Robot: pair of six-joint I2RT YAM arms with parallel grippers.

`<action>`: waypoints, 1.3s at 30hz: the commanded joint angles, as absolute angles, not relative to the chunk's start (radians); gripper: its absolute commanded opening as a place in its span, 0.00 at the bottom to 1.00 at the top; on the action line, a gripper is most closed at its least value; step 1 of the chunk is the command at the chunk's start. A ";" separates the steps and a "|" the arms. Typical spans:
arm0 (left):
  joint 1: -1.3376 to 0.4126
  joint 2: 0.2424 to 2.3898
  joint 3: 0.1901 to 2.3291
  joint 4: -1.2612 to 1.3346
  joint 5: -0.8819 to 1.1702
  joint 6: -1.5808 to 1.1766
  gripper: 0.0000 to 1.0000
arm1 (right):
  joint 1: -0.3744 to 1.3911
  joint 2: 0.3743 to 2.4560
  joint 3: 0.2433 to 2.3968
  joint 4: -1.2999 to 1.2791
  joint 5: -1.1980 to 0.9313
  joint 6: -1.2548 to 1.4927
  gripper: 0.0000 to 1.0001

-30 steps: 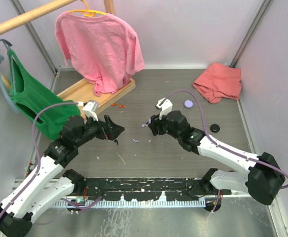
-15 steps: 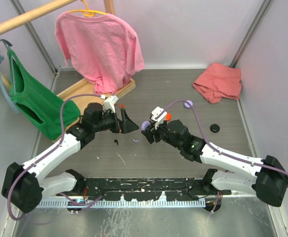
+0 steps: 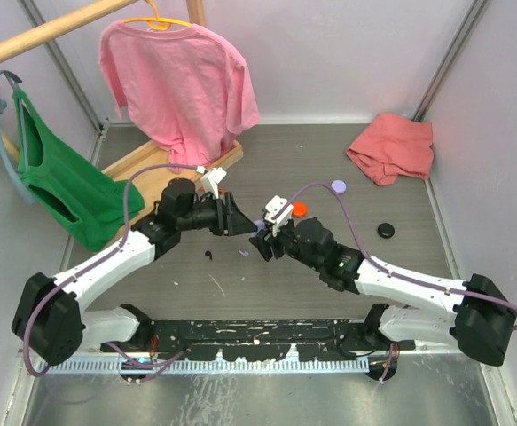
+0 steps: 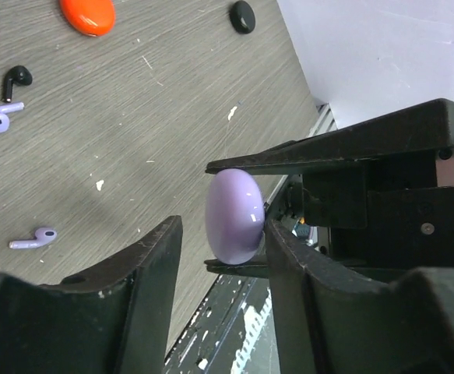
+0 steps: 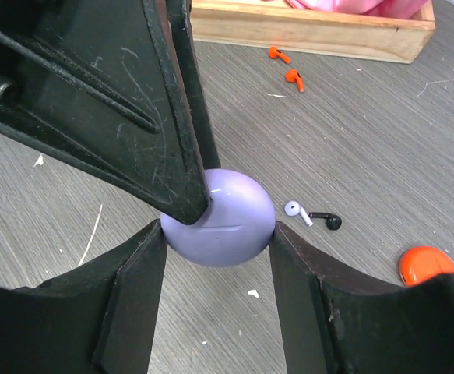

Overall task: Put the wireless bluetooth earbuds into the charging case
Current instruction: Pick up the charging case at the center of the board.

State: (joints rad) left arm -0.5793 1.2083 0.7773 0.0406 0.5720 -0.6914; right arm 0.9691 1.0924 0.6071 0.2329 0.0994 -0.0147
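So my right gripper [image 5: 219,234] is clamped tight on the lilac case [image 4: 234,214]. My left gripper [image 4: 220,230] sits spread around the same case, one finger touching it, the other apart. On the table [image 4: 133,117] a lilac earbud [image 4: 32,238] lies loose. Further out a second lilac earbud [image 4: 1,118] sits beside a black earbud [image 4: 14,78], with the orange case [image 4: 87,14] past them.

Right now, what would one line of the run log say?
right claw: shut on lilac case | left claw: open around case | lilac earbuds: loose on table
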 commanded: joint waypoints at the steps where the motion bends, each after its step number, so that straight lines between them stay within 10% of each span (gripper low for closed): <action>1: -0.601 1.212 0.837 0.077 0.609 -0.658 0.46 | 0.981 1.105 0.637 0.304 0.119 -0.033 0.54; 31: -0.664 1.236 0.906 -0.087 0.593 -0.528 0.29 | 0.989 1.085 0.631 0.324 0.120 -0.028 0.58; 39: -0.664 1.170 0.954 -0.238 0.558 -0.405 0.22 | 0.989 1.036 0.649 0.256 0.056 -0.020 0.81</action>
